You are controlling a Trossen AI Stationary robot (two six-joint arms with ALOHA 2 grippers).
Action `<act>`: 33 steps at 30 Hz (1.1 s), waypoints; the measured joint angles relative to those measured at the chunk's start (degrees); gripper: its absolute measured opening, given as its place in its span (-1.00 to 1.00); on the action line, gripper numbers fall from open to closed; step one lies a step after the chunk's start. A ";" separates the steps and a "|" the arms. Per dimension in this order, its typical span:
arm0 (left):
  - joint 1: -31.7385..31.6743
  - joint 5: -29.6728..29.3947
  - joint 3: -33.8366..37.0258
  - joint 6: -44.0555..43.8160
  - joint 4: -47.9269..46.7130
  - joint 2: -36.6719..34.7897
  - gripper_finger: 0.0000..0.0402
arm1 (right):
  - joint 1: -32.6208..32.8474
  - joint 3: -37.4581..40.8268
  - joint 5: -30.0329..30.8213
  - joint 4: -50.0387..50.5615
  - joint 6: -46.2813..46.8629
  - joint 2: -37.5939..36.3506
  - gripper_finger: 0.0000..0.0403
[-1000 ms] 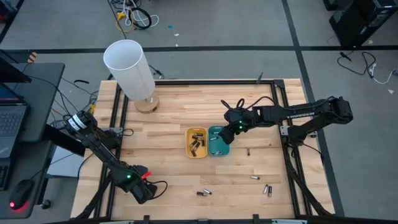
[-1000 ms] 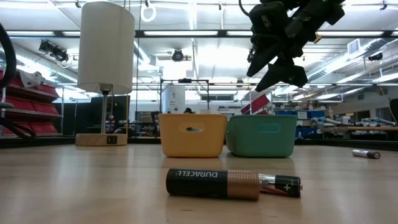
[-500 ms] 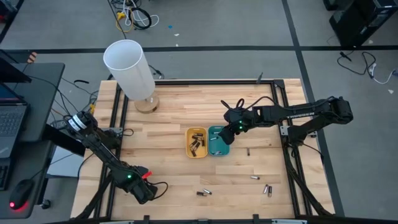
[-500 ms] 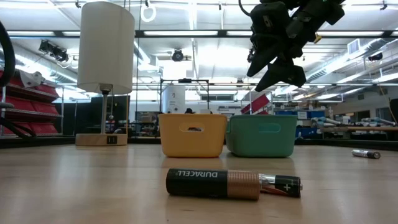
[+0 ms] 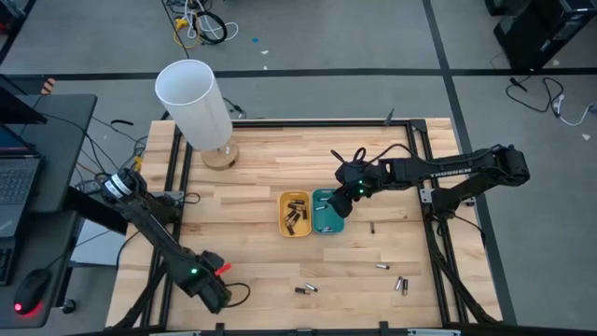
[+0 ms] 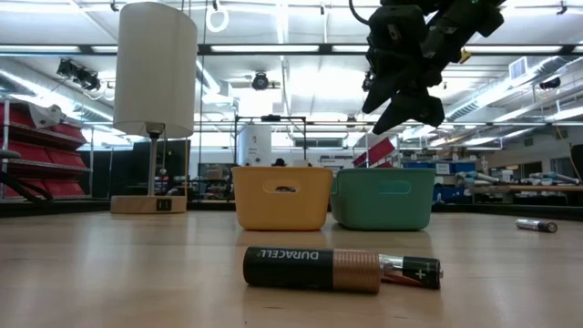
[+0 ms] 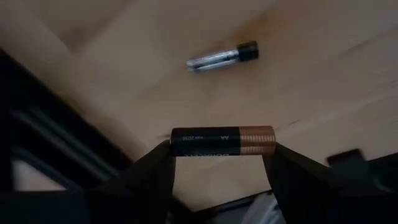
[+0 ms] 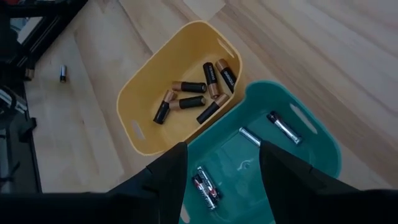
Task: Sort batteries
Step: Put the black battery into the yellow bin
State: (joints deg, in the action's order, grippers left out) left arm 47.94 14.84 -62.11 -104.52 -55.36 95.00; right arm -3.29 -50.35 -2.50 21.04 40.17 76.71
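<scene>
Gripping a black-and-copper battery (image 7: 222, 141) endwise between my left gripper (image 5: 211, 291) fingers near the table (image 5: 252, 187)'s front-left corner, I held my right gripper (image 5: 336, 201), jaws parted and empty, above the teal tray (image 8: 311, 134); more batteries (image 8: 194, 93) lay in the yellow tray (image 8: 146, 93)
</scene>
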 joint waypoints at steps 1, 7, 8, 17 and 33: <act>-0.81 -0.17 -0.48 2.11 -1.46 0.00 0.20 | 0.00 0.00 0.00 0.00 -0.16 0.00 -0.08; -8.58 -4.30 -1.08 13.45 -1.86 -0.02 0.21 | 0.11 0.00 -0.04 1.10 0.14 0.00 -0.08; -10.20 -4.82 -1.08 15.53 -1.31 -0.02 0.21 | 0.31 0.00 -0.04 1.95 0.12 0.00 -0.08; -24.28 -12.42 -6.24 35.35 -0.29 -0.13 0.22 | 1.89 -0.02 0.18 21.63 -1.39 0.00 -0.08; -43.09 -20.84 -15.44 52.61 9.52 2.34 0.22 | 2.88 -0.01 1.32 36.82 12.63 0.00 -0.08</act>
State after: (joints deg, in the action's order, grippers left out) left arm 4.85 -6.01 -77.56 -51.91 -45.84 97.34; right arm -0.40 -50.36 -1.18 57.86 52.81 76.71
